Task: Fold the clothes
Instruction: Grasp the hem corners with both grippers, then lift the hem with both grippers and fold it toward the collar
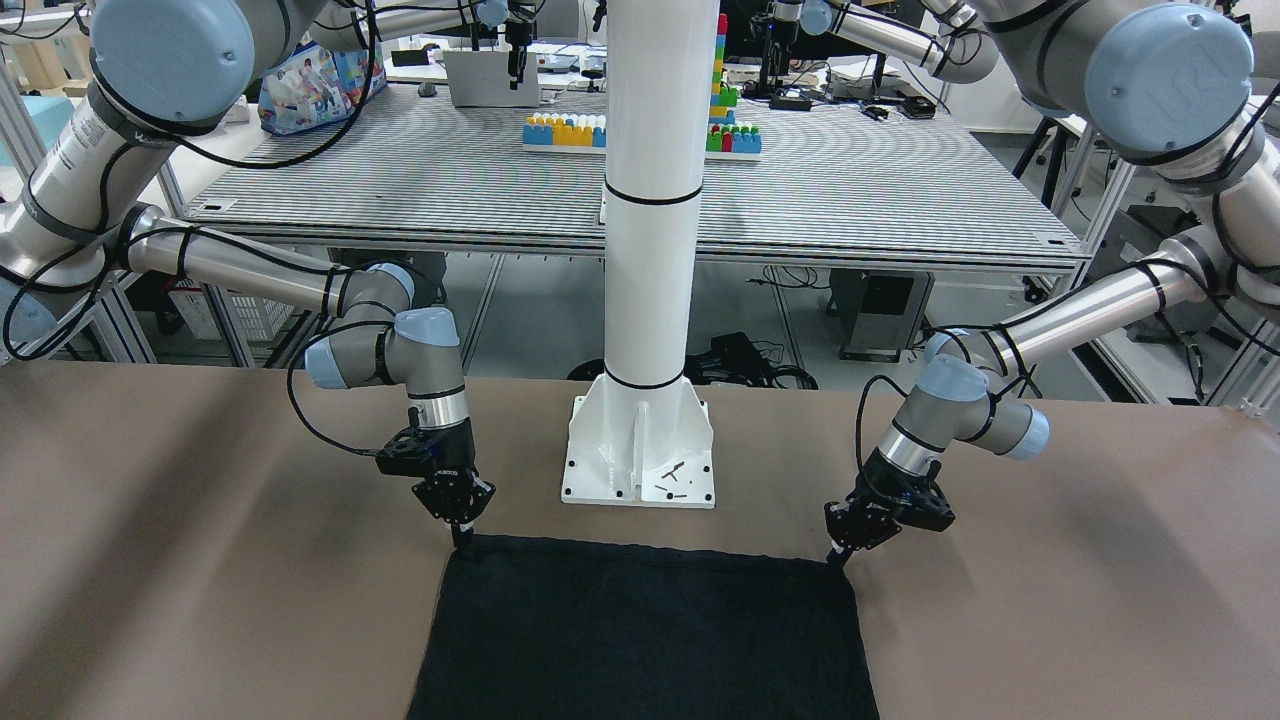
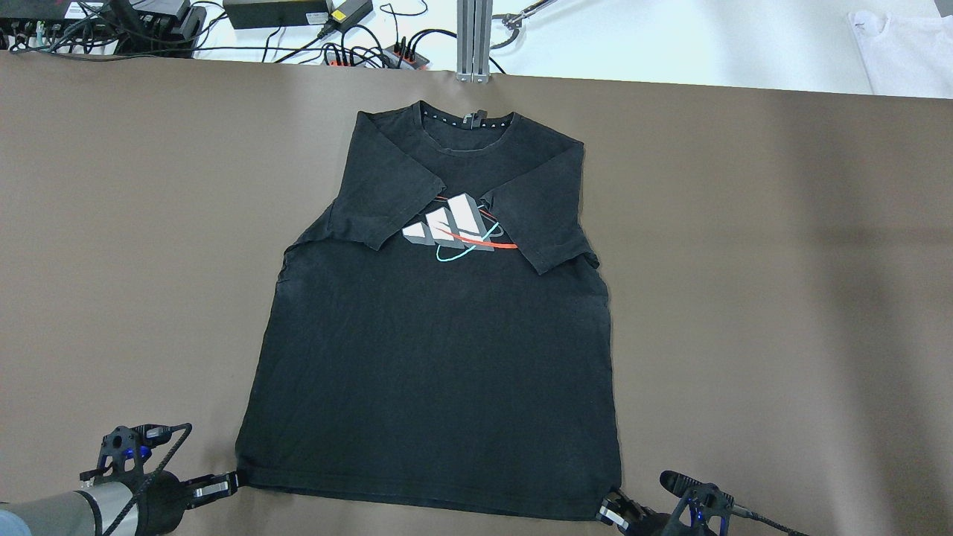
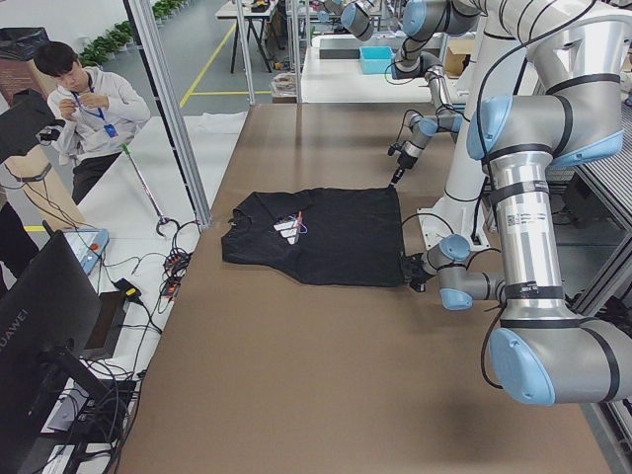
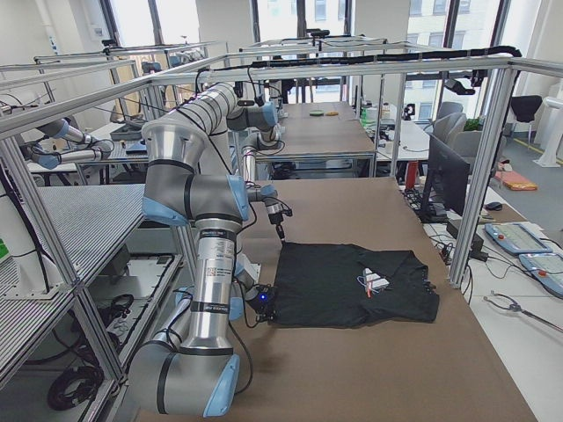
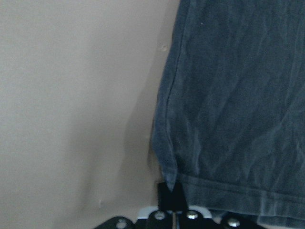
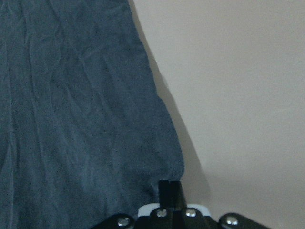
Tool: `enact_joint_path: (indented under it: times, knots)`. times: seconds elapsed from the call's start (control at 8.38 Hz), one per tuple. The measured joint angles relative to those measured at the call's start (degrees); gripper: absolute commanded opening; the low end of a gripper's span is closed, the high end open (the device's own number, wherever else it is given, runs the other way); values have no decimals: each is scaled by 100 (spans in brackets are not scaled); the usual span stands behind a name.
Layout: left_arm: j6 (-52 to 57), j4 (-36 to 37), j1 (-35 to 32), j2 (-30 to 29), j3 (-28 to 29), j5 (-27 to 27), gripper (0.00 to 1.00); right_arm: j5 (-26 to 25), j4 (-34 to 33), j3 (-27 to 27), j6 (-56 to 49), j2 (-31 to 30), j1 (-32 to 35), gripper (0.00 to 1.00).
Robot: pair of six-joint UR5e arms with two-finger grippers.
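Observation:
The clothes [image 2: 432, 357] are one black T-shirt with a white, red and teal logo, spread flat on the brown table [image 2: 744, 260], both sleeves folded in over the chest. Its bottom hem lies nearest the robot. My left gripper [image 2: 232, 482] is at the hem's left corner, and in the left wrist view its fingertips [image 5: 167, 190] are shut on that corner of the clothes [image 5: 228, 105]. My right gripper [image 2: 609, 509] is shut on the other hem corner, the clothes [image 6: 81, 105] reaching into its fingertips [image 6: 164, 188]. In the front-facing view the left gripper [image 1: 838, 553] and right gripper [image 1: 461, 536] touch the hem's two ends.
The white pedestal base [image 1: 640, 450] stands just behind the hem, between the arms. Cables and power strips [image 2: 298, 30] lie past the table's far edge. A white garment [image 2: 904, 48] lies at the far right. A person [image 3: 84, 109] stands beyond the table's far side.

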Motion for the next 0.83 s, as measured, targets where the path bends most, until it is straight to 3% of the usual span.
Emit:
enact_joint_path:
  times: [0.36, 0.6, 0.83]
  knots:
    - [9, 289, -235, 78, -728, -247, 0, 345, -35, 366, -110, 9, 228, 0]
    - [34, 1454, -858, -62, -1574, -1033, 0, 853, -82, 751, -591, 20, 698, 0]
    - [278, 2617, -1809, -642, -2016, -2135, 0, 1643, -116, 960, -1187, 41, 1395, 0]
